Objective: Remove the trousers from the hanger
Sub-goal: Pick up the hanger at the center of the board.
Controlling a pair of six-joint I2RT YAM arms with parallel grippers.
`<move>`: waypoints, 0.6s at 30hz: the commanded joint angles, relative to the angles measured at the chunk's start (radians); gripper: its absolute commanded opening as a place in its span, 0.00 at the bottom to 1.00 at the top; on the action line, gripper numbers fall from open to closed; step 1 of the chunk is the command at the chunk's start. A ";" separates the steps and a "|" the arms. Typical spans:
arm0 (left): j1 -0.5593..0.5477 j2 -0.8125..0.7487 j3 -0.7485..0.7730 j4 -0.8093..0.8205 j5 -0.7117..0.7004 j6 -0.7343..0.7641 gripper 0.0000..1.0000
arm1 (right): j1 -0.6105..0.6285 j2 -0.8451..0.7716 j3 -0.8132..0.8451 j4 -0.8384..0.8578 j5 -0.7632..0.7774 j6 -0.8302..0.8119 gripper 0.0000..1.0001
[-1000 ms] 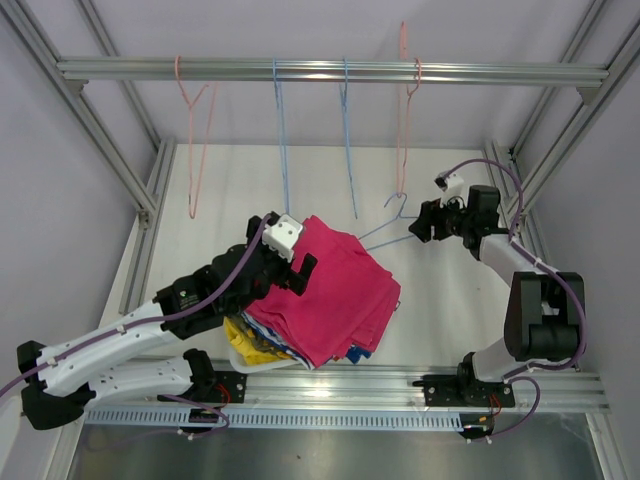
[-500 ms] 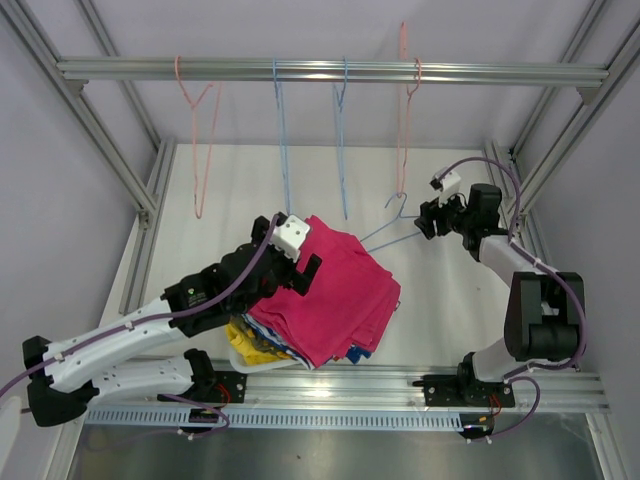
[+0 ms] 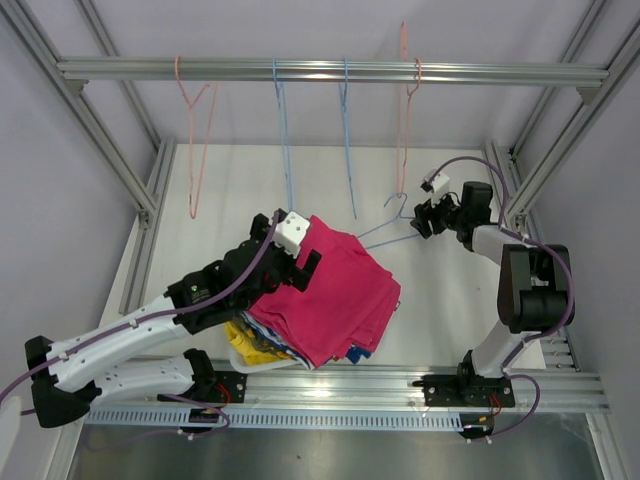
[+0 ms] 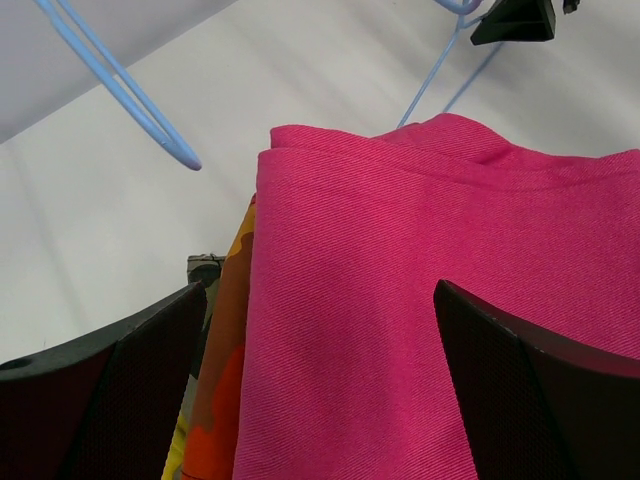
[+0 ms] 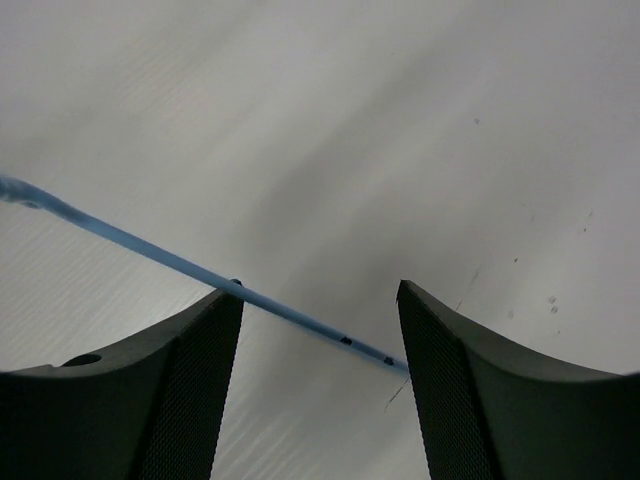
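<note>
The left gripper stood wide open and empty, fingers either side of the pink top of the trousers, piled in the white basket. The hanger ran from under that pile to the right gripper, its jaws apart, one wire between them, unclamped.
</note>
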 commanded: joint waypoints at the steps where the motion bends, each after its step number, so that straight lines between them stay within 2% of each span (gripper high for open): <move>1: 0.018 0.001 0.032 0.024 0.004 0.015 0.99 | 0.002 0.031 0.058 0.074 -0.042 -0.025 0.66; 2: 0.021 0.002 0.030 0.024 0.007 0.013 0.99 | 0.002 0.051 0.068 0.052 -0.048 -0.025 0.63; 3: 0.023 0.004 0.032 0.022 0.012 0.013 0.99 | 0.002 0.060 0.090 0.032 -0.060 -0.028 0.50; 5: 0.025 0.006 0.033 0.022 0.021 0.012 0.99 | 0.002 0.075 0.104 -0.013 -0.069 -0.031 0.34; 6: 0.026 0.009 0.033 0.020 0.023 0.010 1.00 | 0.002 0.076 0.103 -0.019 -0.075 -0.033 0.22; 8: 0.026 0.009 0.035 0.019 0.026 0.010 0.99 | 0.030 0.071 0.092 -0.037 -0.069 -0.034 0.14; 12: 0.026 0.006 0.039 0.013 0.032 0.007 0.99 | 0.044 0.025 0.069 -0.074 -0.069 -0.031 0.01; 18: 0.026 -0.002 0.039 0.011 0.036 0.005 0.99 | 0.052 -0.018 0.049 -0.116 -0.077 0.001 0.00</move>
